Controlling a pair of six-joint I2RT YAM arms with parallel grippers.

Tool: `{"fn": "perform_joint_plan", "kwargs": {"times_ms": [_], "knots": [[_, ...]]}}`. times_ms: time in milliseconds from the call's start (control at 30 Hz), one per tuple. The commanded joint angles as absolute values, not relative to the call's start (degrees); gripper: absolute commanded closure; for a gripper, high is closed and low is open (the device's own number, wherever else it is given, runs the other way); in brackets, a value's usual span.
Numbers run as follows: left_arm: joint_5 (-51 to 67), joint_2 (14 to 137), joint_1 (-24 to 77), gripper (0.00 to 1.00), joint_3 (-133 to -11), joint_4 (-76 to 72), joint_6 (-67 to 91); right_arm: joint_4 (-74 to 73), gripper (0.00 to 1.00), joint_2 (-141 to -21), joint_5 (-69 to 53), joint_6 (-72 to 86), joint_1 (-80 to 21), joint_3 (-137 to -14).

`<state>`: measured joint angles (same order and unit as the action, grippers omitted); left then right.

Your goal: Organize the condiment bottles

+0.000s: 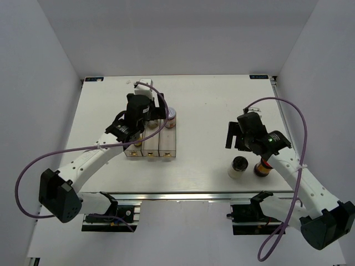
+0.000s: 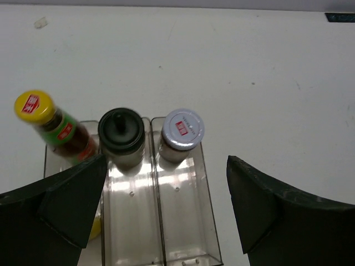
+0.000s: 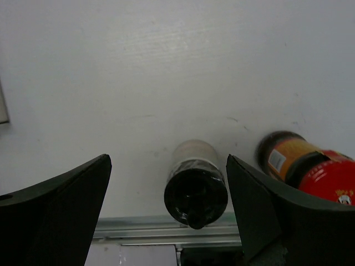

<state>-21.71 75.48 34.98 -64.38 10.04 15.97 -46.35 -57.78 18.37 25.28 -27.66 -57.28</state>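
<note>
White table (image 1: 205, 105), clear tray (image 2: 186, 221) with three bottles (image 2: 121, 133) at its far end.
Left gripper (image 2: 166, 166) and right gripper (image 3: 167, 163) both gape wide, holding nothing.

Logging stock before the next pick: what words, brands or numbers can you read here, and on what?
No text is legible.
Yellow cap: red sticker with white marks, blurred.
Its bottle: red patch on green label, blurred.
White lid: red and grey print, too small.
Dark jar: white panel on orange label, too small.
Red lid: pale mark at the frame edge, cut off.
Blue tags at the far corners: too small.
</note>
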Motion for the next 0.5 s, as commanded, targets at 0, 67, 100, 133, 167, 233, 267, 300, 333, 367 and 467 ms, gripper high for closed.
{"fn": "perform_joint_plan", "kwargs": {"times_ms": [0,67,100,133,167,233,267,300,333,367,467], "knots": [[-27.2,70.6,34.8,0.02,-61.6,14.0,19.3,-55.6,0.11,-58.4,27.0,32.3,-29.4,-56.3],[-28.4,69.4,34.8,0.02,-60.9,14.4,20.3,-56.8,0.11,-58.5,27.0,33.9,-29.5,-54.2],[-28.7,68.7,34.8,0.02,-60.7,14.1,20.1,-57.0,0.11,-58.5,26.5,34.6,-29.6,-53.7],[-28.8,68.6,34.8,0.02,-60.6,13.9,20.0,-56.8,0.11,-58.4,25.5,34.8,-29.9,-52.9],[-29.0,68.5,34.8,0.02,-60.4,13.8,19.9,-56.3,0.11,-58.3,24.7,34.5,-30.1,-52.1],[-29.4,69.0,34.8,0.02,-60.5,13.8,19.9,-55.9,0.11,-58.3,22.6,34.2,-30.5,-50.3],[-29.2,69.2,34.8,0.02,-60.6,13.9,20.0,-56.0,0.11,-58.4,22.4,34.2,-30.8,-49.8],[-29.1,69.5,34.8,0.02,-60.7,13.9,20.0,-56.2,0.11,-58.4,22.6,34.5,-30.8,-49.3],[-28.9,69.7,34.8,0.02,-60.7,13.9,20.0,-56.4,0.11,-58.4,23.4,35.1,-30.8,-49.0],[-28.8,69.9,34.8,0.02,-60.7,13.9,20.0,-56.4,0.11,-58.3,23.4,35.1,-30.8,-48.8],[-29.4,69.8,34.8,0.02,-60.7,13.8,20.0,-56.0,0.11,-58.8,22.2,35.3,-30.8,-47.6]]}}
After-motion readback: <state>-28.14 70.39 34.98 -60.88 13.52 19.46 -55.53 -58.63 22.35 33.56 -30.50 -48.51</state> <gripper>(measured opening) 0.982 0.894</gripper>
